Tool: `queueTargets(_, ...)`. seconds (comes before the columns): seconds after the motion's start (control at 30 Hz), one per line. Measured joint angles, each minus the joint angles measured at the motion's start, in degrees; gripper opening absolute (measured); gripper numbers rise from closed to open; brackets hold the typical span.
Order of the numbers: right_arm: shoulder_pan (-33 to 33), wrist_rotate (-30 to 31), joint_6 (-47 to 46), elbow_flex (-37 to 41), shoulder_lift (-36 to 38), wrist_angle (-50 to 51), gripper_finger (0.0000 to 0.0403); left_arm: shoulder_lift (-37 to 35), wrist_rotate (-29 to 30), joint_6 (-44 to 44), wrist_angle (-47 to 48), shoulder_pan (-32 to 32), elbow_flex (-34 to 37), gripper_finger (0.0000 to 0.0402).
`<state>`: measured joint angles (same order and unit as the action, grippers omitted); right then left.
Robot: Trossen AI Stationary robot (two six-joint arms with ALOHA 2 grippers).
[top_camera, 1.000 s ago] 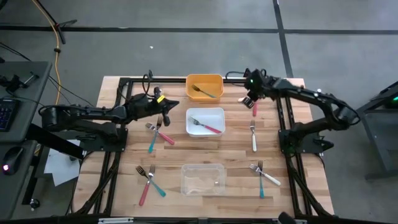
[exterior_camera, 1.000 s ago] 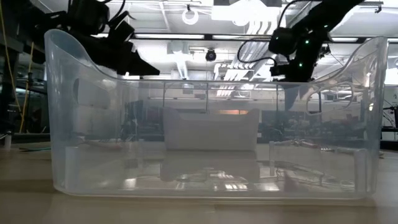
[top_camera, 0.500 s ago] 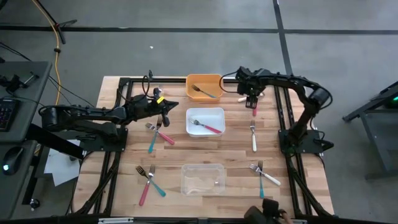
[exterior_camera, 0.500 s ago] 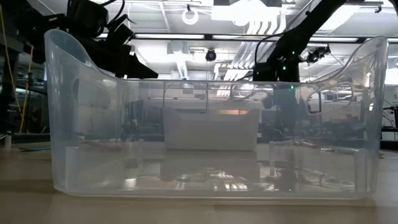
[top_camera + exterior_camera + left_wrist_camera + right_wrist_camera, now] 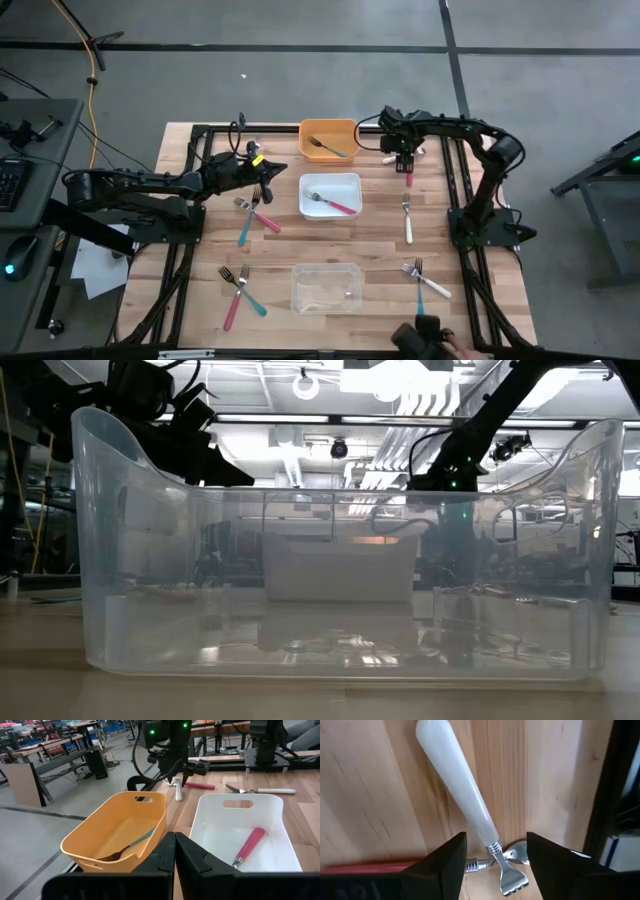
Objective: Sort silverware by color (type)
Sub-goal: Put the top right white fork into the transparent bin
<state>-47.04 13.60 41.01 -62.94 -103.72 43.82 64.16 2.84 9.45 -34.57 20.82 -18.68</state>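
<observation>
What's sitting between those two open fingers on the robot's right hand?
In the right wrist view, a white-handled fork lies on the wooden table between the right hand's open fingers, its neck crossing a pink-red handle.

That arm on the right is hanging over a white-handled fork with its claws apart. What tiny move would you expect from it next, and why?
Probably a short drop straight down, then a squeeze. The right tool is open, its fingers on either side of the white-handled fork, which lies flat on the wooden table, not gripped. A pink-handled fork lies close beside it, so it should close on the white one only.
</observation>
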Motion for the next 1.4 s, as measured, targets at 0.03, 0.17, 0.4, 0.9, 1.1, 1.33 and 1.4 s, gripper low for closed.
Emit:
queueTargets(0.03,-0.2,-0.1,0.1,0.0,-0.2,0.0,0.0199,0.0,0.0,0.0,0.0,0.0,0.0,0.0)
queueTargets(0.17,-1.3,-1.6,1.6,0.0,-1.1,-0.5,0.0199,0.0,0.0,0.0,0.0,0.0,0.0,0.0)
queueTargets(0.4,-3.6,-3.9,2.5,-0.2,-2.7,-0.8,0.0197,0.0,0.0,0.1,0.0,0.0,0.0,0.0)
queueTargets(0.9,-4.9,-6.7,4.2,-0.5,-2.9,-1.8,0.0042,0.1,-0.4,0.1,0.0,0.0,0.0,0.0)
queueTargets(1.1,-4.8,-6.1,2.6,-0.3,-1.8,-1.8,0.0044,0.1,-0.4,0.2,0.0,0.0,0.0,0.0)
queueTargets(1.33,-2.5,-5.2,-1.6,-0.4,5.2,3.2,0.0043,0.0,-0.4,0.3,0.0,0.0,0.0,0.0)
queueTargets(1.4,-1.1,-5.3,-3.8,-0.4,8.1,5.2,0.0042,0.1,-0.4,0.2,0.0,0.0,0.0,0.0)
